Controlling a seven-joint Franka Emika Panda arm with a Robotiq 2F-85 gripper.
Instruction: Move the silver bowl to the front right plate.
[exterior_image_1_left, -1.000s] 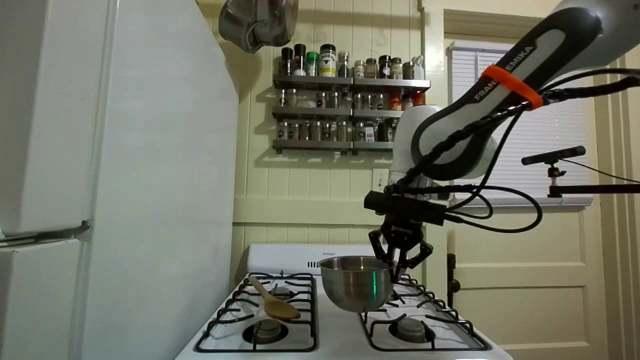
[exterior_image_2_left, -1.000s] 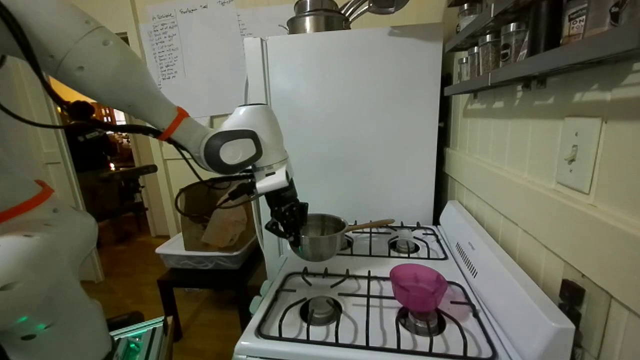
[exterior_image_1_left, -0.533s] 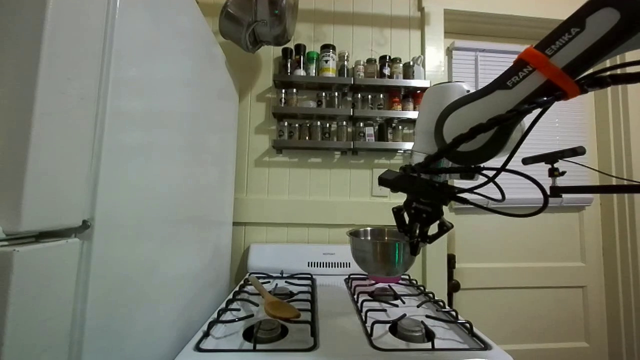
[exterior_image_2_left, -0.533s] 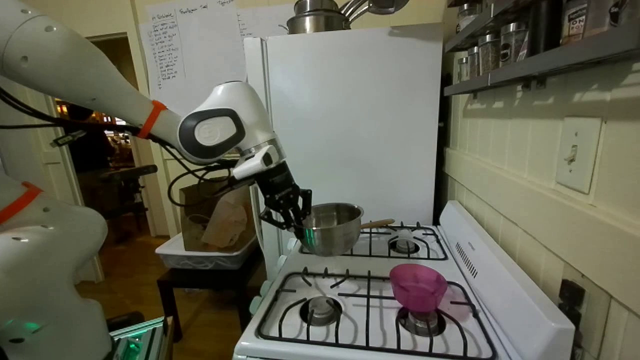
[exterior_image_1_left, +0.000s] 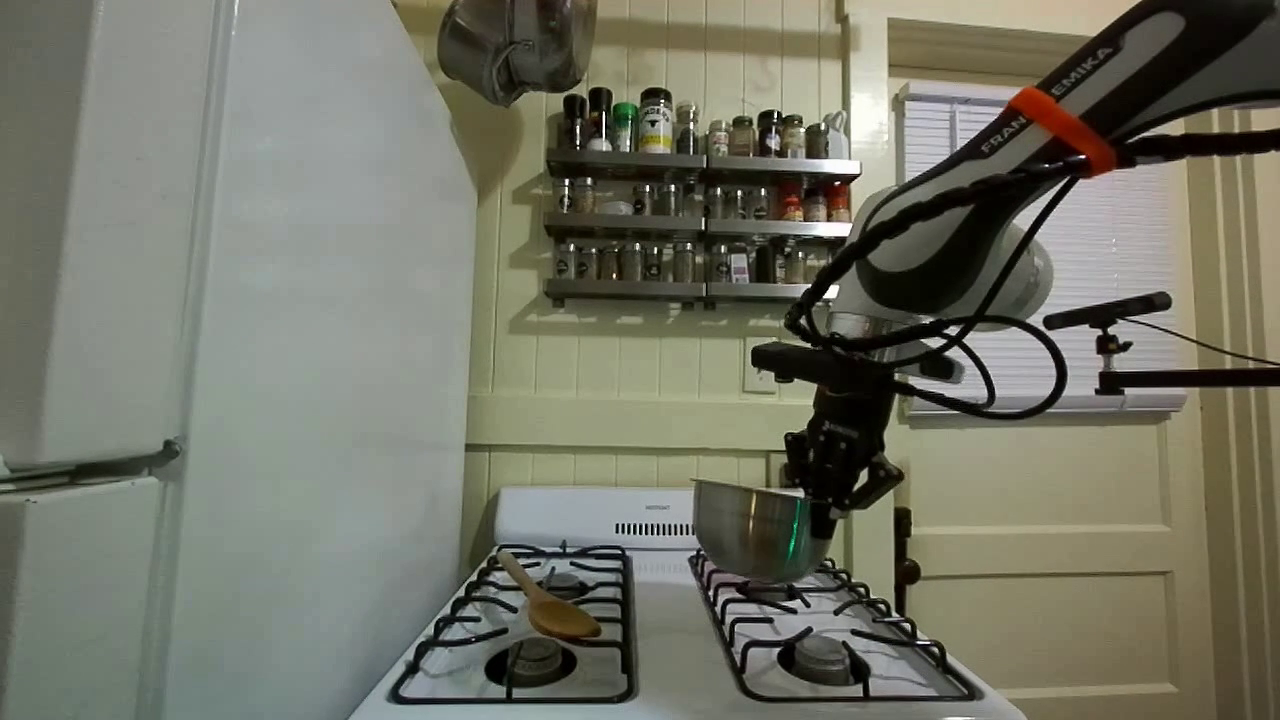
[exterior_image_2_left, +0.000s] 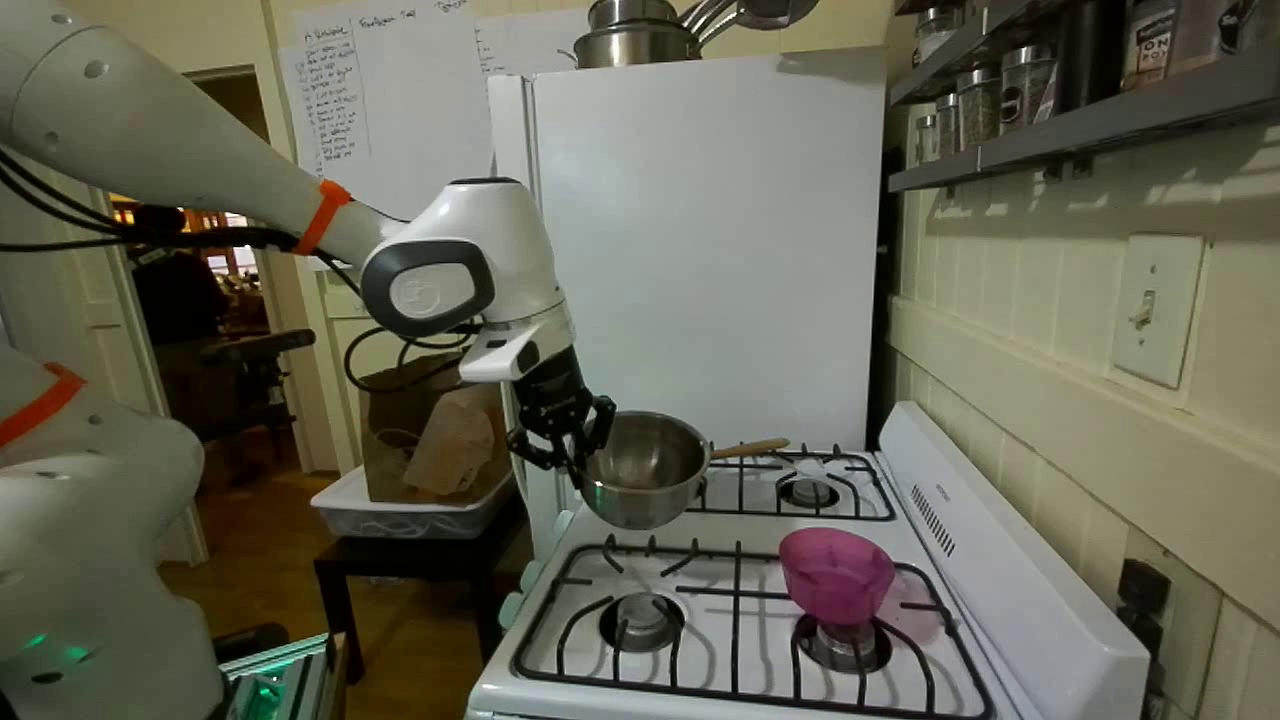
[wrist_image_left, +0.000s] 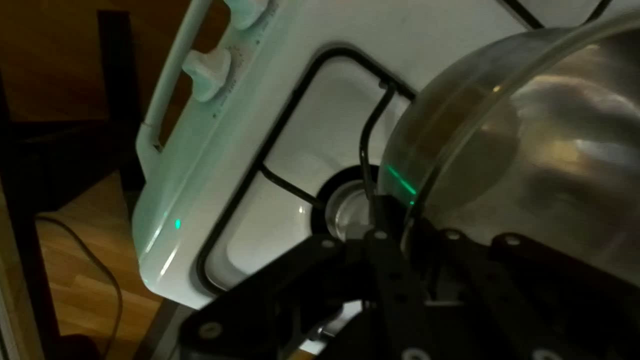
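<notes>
1. I hold the silver bowl (exterior_image_2_left: 645, 475) in the air above the white stove (exterior_image_1_left: 668, 640); it looks clear of everything below and is not set down yet.
2. My pincer (wrist_image_left: 406, 217) is pinched narrow on the bowl's wall at the rim, one finger inside and one outside. I judge this sensible: the bowl seems too wide to clasp across, and I see no handle on it.
3. Held by one edge only, it hangs slightly tilted; in an exterior view its rim slopes down towards my pincer. Unless levelled, it may land on one side first.
4. The goal, the front right plate (wrist_image_left: 347, 210), shows just beside the bowl in the wrist view, partly hidden by it. I take the carry as nearly done, the lowering left.
5. The pink bowl (exterior_image_2_left: 838, 575) takes up the rear burner (exterior_image_2_left: 848, 648) on that side, a likely reason for using the front. The wooden spoon (exterior_image_1_left: 552, 608) lies across the left-hand grate (exterior_image_1_left: 630, 625).
6. On my arm (exterior_image_1_left: 960, 245) I read "FRAN" and "EMIKA", an orange band (exterior_image_1_left: 1062, 130) between. A spice jar (exterior_image_2_left: 1152, 45) shows "ON" and "PO", cut short. I cannot make out the wall sheet (exterior_image_2_left: 330, 100) or the back panel's (exterior_image_1_left: 590, 518) tiny lettering.
</notes>
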